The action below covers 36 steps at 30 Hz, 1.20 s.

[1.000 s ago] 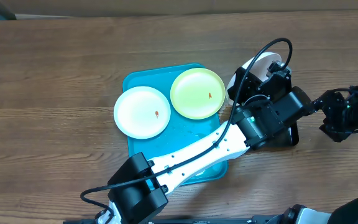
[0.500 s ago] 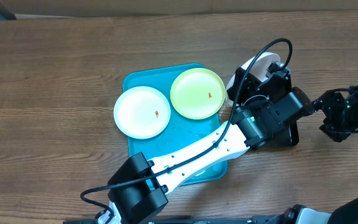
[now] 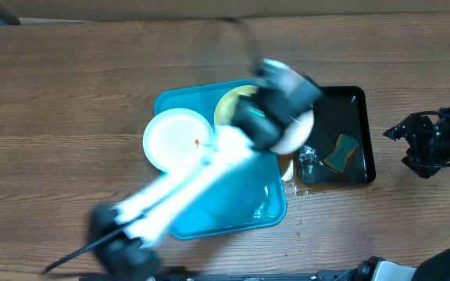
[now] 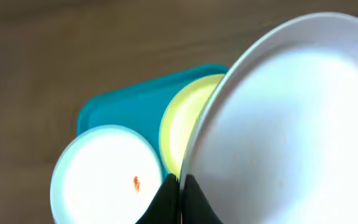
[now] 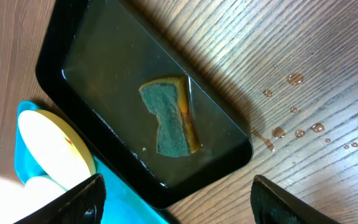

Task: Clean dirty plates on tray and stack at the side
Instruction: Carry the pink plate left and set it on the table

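My left gripper [image 4: 180, 198] is shut on the rim of a white plate [image 4: 291, 124], holding it tilted in the air. In the overhead view this plate [image 3: 297, 131] hangs blurred between the turquoise tray [image 3: 233, 203] and the black tray. A second white plate [image 3: 176, 140] with an orange speck lies on the turquoise tray's left side. The pale green plate [image 3: 229, 105] lies behind it, partly hidden by my arm. My right gripper [image 5: 182, 208] stands open and empty above the wood to the right of the black tray.
The black tray [image 3: 362, 117] holds water and a green-and-yellow sponge [image 5: 169, 121]. Water drops [image 5: 291, 112] dot the wood beside it. My right arm [image 3: 432, 144] sits at the table's right edge.
My left arm has swung fast from over the black tray toward the turquoise tray, carrying the white plate. The black tray and sponge are now uncovered. The right arm has stayed still.
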Each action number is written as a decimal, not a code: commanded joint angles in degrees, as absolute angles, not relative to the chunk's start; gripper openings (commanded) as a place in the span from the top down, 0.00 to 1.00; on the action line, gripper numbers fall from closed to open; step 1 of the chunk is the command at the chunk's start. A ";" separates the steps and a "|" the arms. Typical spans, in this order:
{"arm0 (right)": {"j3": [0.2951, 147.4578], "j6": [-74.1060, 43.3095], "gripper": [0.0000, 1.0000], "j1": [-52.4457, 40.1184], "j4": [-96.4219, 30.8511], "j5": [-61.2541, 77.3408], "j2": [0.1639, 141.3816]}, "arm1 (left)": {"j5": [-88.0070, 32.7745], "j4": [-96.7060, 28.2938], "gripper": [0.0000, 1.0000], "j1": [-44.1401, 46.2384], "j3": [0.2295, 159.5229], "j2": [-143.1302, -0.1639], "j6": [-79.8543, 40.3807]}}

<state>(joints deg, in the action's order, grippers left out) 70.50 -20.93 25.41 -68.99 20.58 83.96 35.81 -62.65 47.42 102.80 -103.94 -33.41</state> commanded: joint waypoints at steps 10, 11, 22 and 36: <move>71.42 -20.53 0.24 25.47 -68.88 20.23 83.64 | 17.89 -85.47 0.96 2.90 102.30 -91.94 -41.04; 71.42 -20.53 0.24 25.47 -68.88 20.23 83.64 | 17.37 -85.38 0.96 -0.56 101.36 -91.94 -40.45; 71.42 -20.53 0.24 25.47 -68.86 20.21 83.64 | 12.80 -71.35 0.96 -26.72 78.76 -91.96 -39.42; 71.31 -18.94 0.24 24.67 -68.71 21.50 83.64 | -4.36 -56.42 0.74 -32.93 71.29 -91.96 -25.67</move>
<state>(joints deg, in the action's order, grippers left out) 70.50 -20.69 25.39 -68.93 20.62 83.96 3.81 -56.38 -32.99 68.99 -92.20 -32.45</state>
